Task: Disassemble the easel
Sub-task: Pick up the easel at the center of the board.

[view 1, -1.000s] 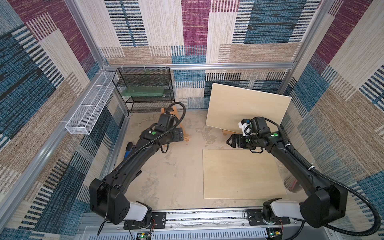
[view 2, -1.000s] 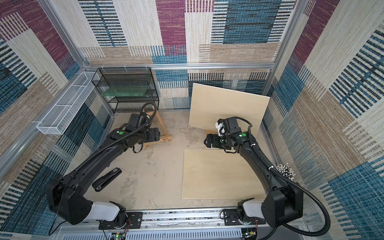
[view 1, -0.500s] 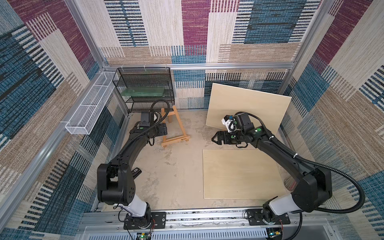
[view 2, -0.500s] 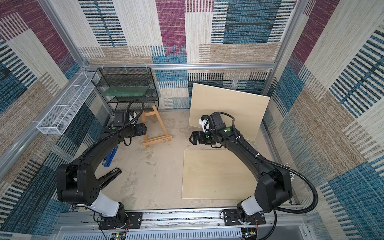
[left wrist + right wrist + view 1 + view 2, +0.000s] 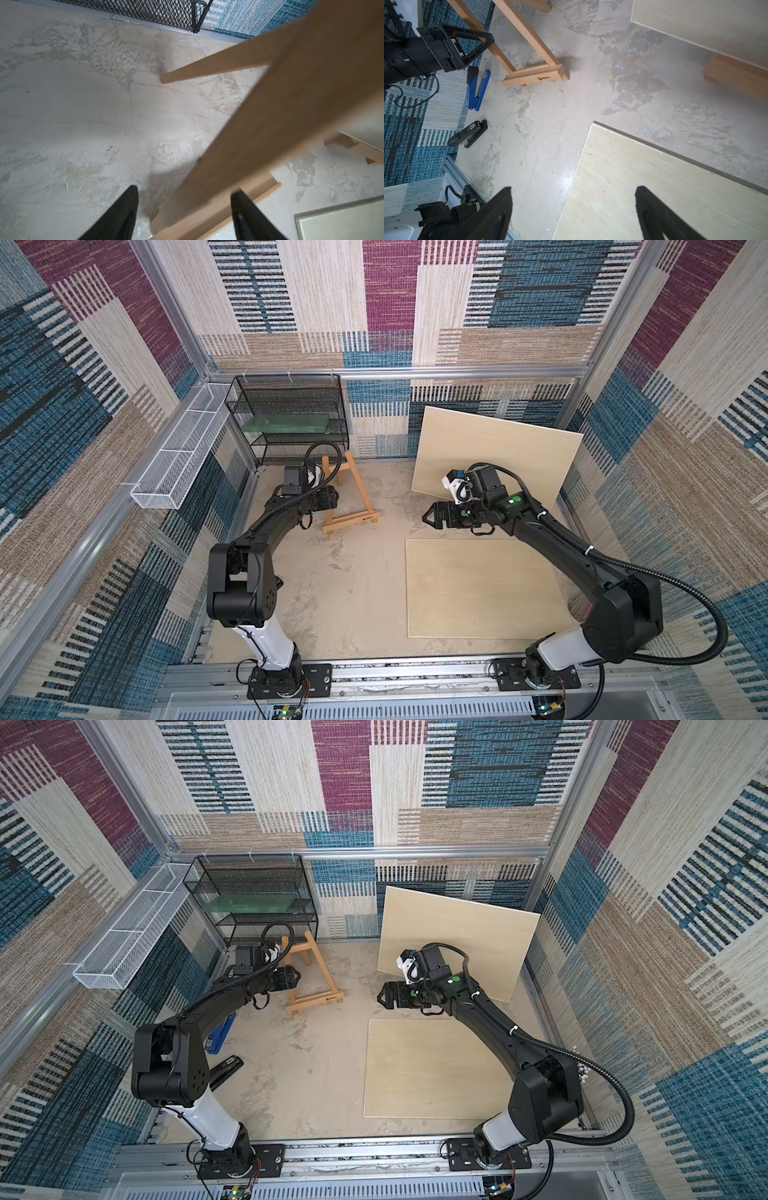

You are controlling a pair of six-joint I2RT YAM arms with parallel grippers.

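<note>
Flat board [image 5: 478, 589]: lies on floor, nearest.
R gripper [image 5: 428, 517]: jaws wide, empty, hovers by board's far edge.
L gripper [image 5: 336, 497]: jaws apart, straddling easel [image 5: 351, 521] leg (gap beside one finger).
Easel: stands before black rack [image 5: 291, 406].

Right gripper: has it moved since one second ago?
Yes. The right gripper has moved toward the easel, along the far edge of the flat board, and is now near that board's corner on the easel's side.

The left gripper [image 5: 336, 498] has drawn back to the easel [image 5: 352, 521], jaws narrowing round its leg; the right gripper [image 5: 427, 517] has drifted left.
</note>
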